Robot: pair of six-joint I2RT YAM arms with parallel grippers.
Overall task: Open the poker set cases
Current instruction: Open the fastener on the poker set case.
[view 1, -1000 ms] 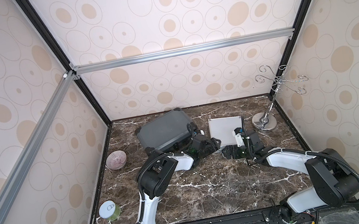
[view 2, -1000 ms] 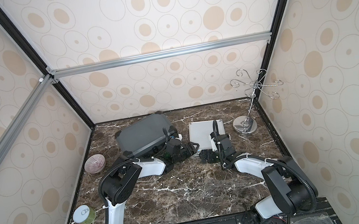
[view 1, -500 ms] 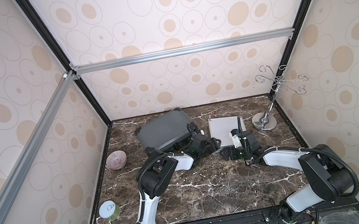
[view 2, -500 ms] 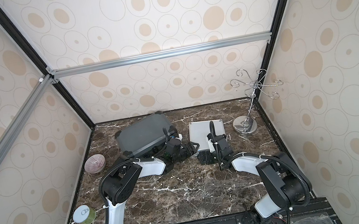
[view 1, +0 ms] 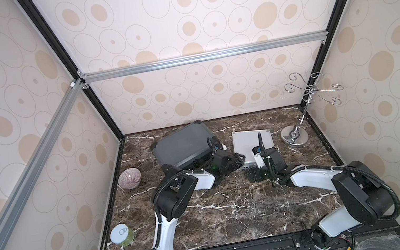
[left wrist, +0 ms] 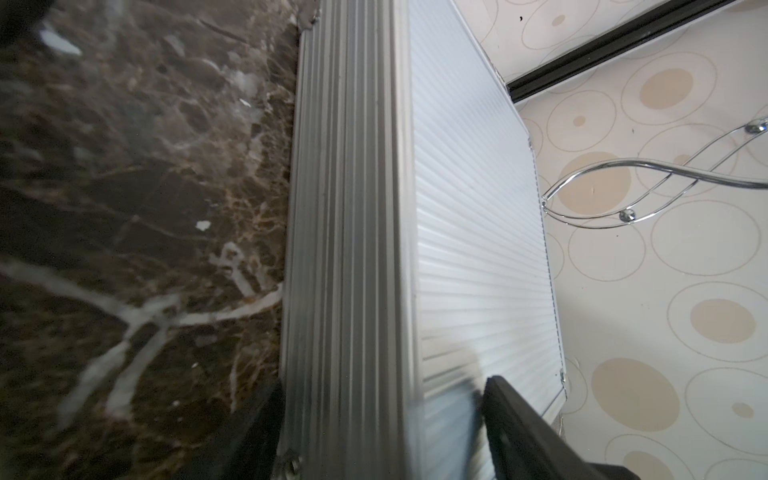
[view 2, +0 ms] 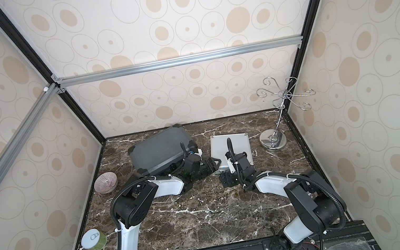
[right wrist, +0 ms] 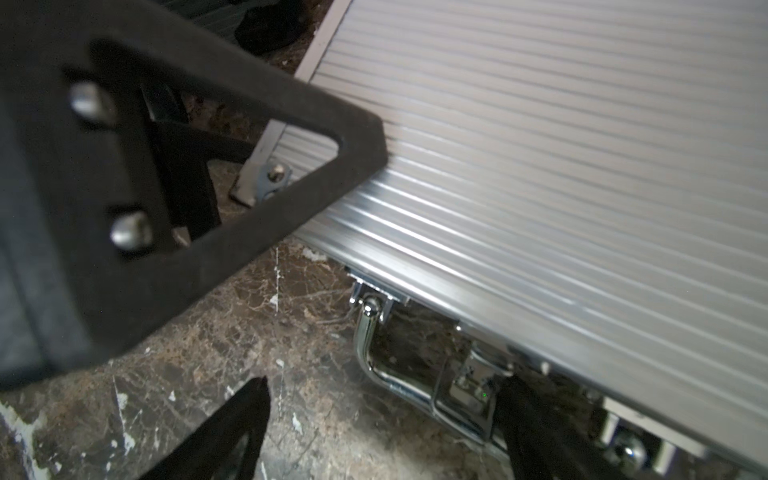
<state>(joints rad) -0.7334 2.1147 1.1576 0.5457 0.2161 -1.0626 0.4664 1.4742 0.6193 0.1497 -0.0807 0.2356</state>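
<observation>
In both top views the dark case (view 1: 183, 145) (view 2: 158, 149) lay shut by the back edge of the table (view 1: 224, 224), left of the middle. The silver case (view 1: 248, 136) (view 2: 235, 143) lay flat to its right, lid down. Neither had shifted from a second before. The left gripper (view 1: 238, 159) (view 2: 212, 163) sat at the silver case's near left corner, just where it had been. The right gripper (view 1: 253, 174) (view 2: 226, 179) was at that case's front edge. Over the last second it had crept a little along that edge toward the left gripper, and its elbow had drawn in slightly from the table's right edge.

From the left wrist, the left gripper (left wrist: 382, 415) stood wide about the silver case (left wrist: 469, 208). One finger (left wrist: 249, 440) was low against the ribbed side wall at table level, and the other was above the lid. Whether that one pressed on the lid I could not tell there.

From the right wrist, the right gripper (right wrist: 384, 415) gaped wide and held nothing. The chrome handle (right wrist: 363, 345) of the silver case (right wrist: 540, 145) lay between its fingertips (right wrist: 528, 424), one of them just beside the latch (right wrist: 473, 374). The left gripper's upper finger (right wrist: 291, 208) lay across the lid's corner.
</observation>
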